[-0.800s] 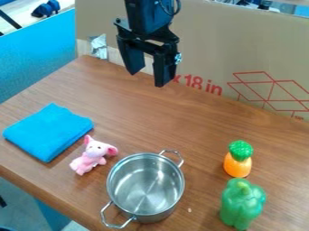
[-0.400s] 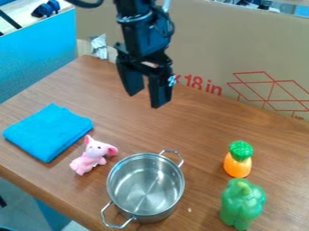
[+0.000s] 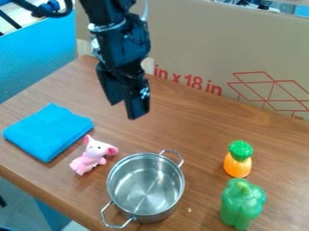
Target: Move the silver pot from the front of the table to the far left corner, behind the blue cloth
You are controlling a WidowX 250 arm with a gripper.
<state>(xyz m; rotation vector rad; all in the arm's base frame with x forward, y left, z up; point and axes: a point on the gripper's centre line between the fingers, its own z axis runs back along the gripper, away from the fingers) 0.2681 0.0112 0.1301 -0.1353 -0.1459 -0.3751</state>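
The black gripper (image 3: 123,111) hangs above the table behind the pot and the pink toy, its two fingers apart with nothing between them. A folded blue cloth (image 3: 48,131) lies at the table's left. Just right of it is a pink plush toy (image 3: 93,155) with large ears. The steel pot (image 3: 145,185), empty and with two loop handles, stands at the front middle. On the right stand an orange toy with a green leafy top (image 3: 238,159) and, in front of it, a green bell pepper (image 3: 242,204).
A cardboard panel (image 3: 199,49) with red print rises along the back edge of the wooden table (image 3: 187,117). A blue panel (image 3: 36,56) borders the left side. The table's front edge runs past the cloth and the pot.
The gripper has come down and moved left, toward the cloth and the pink toy. The objects on the table have kept their places.
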